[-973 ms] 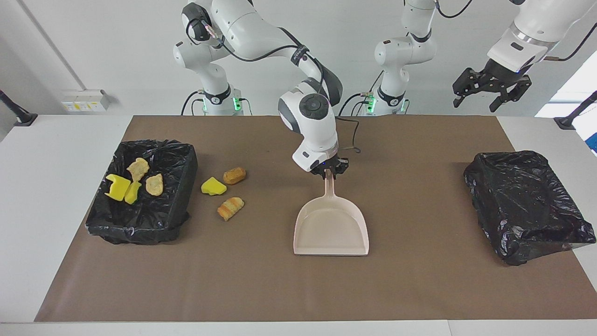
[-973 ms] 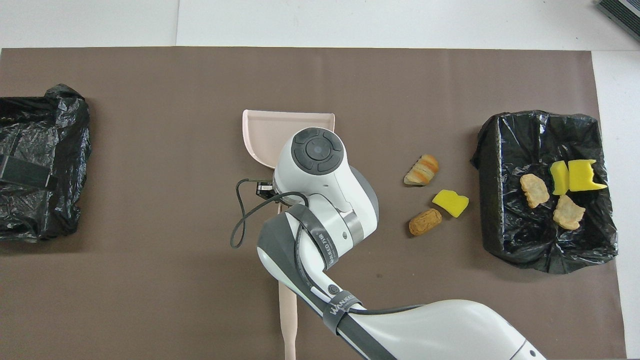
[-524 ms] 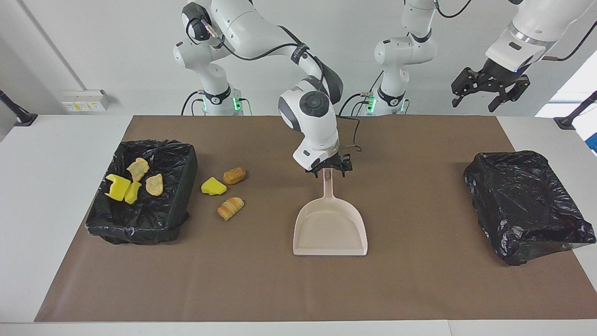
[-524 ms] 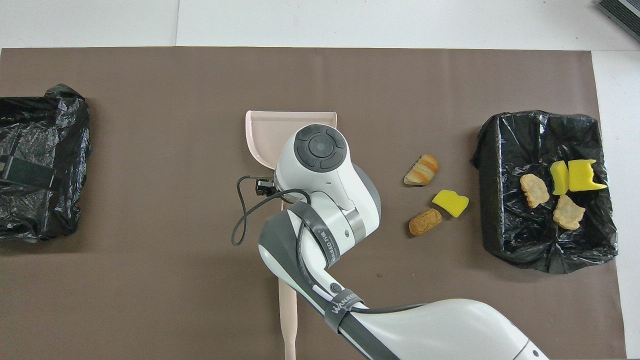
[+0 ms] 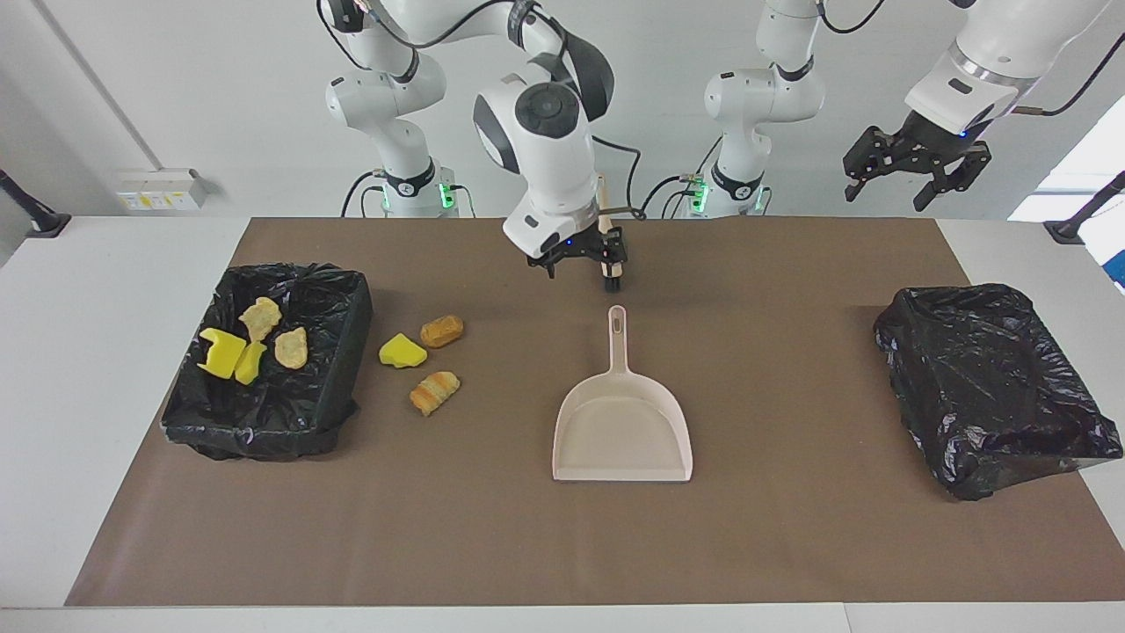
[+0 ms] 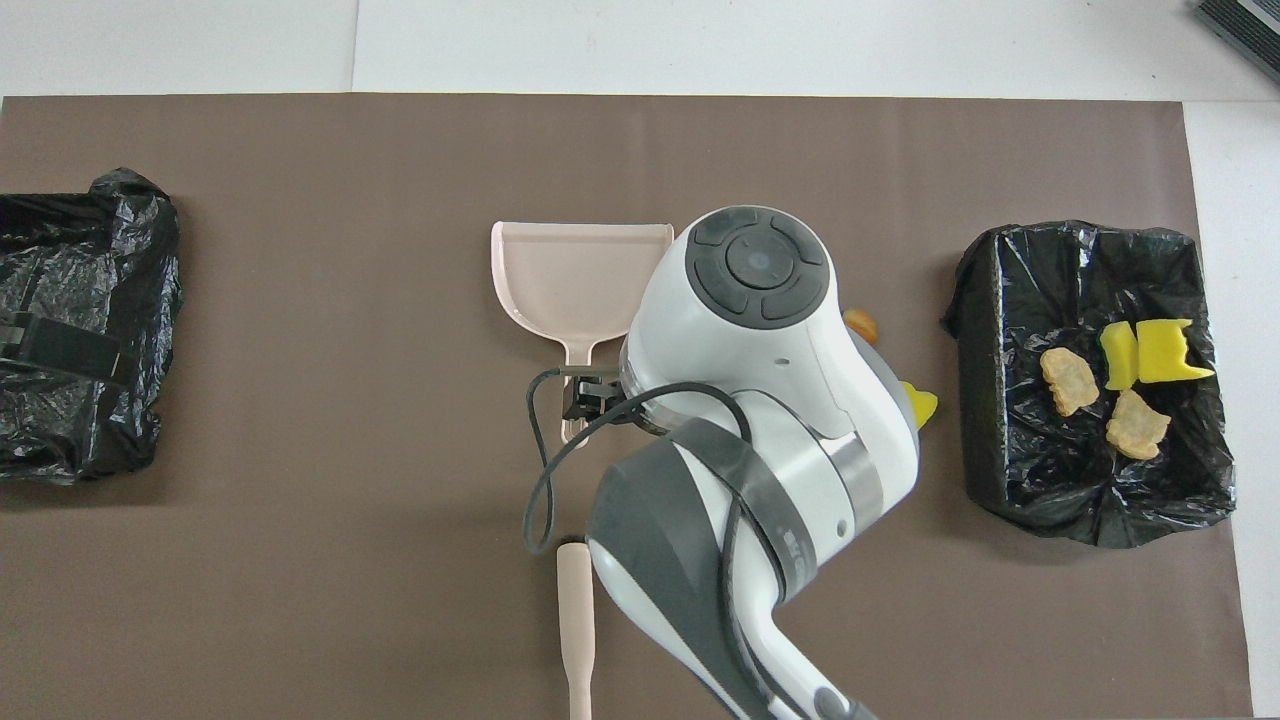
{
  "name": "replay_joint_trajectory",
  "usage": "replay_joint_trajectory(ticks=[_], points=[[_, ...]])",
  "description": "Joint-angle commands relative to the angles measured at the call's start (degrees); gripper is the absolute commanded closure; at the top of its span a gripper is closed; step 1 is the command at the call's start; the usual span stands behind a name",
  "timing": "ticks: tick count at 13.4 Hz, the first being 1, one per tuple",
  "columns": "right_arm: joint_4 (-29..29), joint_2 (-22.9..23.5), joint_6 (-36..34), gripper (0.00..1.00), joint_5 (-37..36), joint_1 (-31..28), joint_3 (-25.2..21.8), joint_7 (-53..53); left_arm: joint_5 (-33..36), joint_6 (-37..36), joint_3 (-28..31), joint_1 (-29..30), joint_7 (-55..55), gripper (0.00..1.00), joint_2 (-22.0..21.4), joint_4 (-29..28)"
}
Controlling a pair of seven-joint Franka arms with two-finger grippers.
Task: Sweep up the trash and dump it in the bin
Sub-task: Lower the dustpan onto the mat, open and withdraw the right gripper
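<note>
The beige dustpan (image 5: 622, 431) lies flat on the brown mat (image 5: 791, 527) at mid-table, its handle pointing toward the robots and its mouth away from them. The right gripper (image 5: 577, 258) hangs above the mat just robotward of the handle tip, clear of it, with its fingers spread and nothing between them. A brush (image 5: 608, 255) shows right by that gripper, bristles down; whether it touches the gripper is hard to judge.

Four pieces of trash (image 5: 250, 345), two yellow chunks and two tan lumps, lie in the black-lined bin (image 5: 272, 422) at the right arm's end of the table. Three more pieces (image 5: 422, 360) lie on the mat beside that bin, between it and the dustpan. A second black-lined bin (image 5: 993, 387) sits at the left arm's end. The left gripper (image 5: 910, 176) waits high up at that end, fingers apart and empty.

From above, the right arm's wrist covers most of the loose pieces, leaving only a yellow edge (image 6: 925, 405) and an orange edge (image 6: 860, 325) showing. That view does show the brush's pale handle (image 6: 576, 620) on the robots' side of the dustpan, and the binned pieces plainly.
</note>
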Motion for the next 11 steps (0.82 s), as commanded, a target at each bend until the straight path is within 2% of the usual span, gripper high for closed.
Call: replay_joint_trajectory(ticks=[1,4,6,9,11], points=[[-6.2,-5.3,-3.6,0.0,1.0,2.8,0.2,-0.3,1.0,-0.1,1.9,-2.2,0.2,0.0,-1.9,-2.1],[-20.7,-14.2,2.2,0.0,2.5,7.2,0.2,1.6,0.8,0.0,1.7,-2.5,-0.1,0.0,-2.4,-3.1],[-28.1,-18.7,6.5,0.0,8.6,8.8,0.2,2.8,0.7,3.9,0.3,-3.6,-0.1,0.0,-1.8,-4.8],[-31.2,-19.1,7.6,0.0,9.2,12.4,0.2,6.0,1.0,14.0,-5.6,-3.8,-5.1,0.0,-1.4,-12.7],[-34.7,-19.1,13.1,0.0,10.6,14.9,0.2,8.8,1.1,21.2,-9.3,-3.7,-11.8,0.0,-1.3,-18.2]])
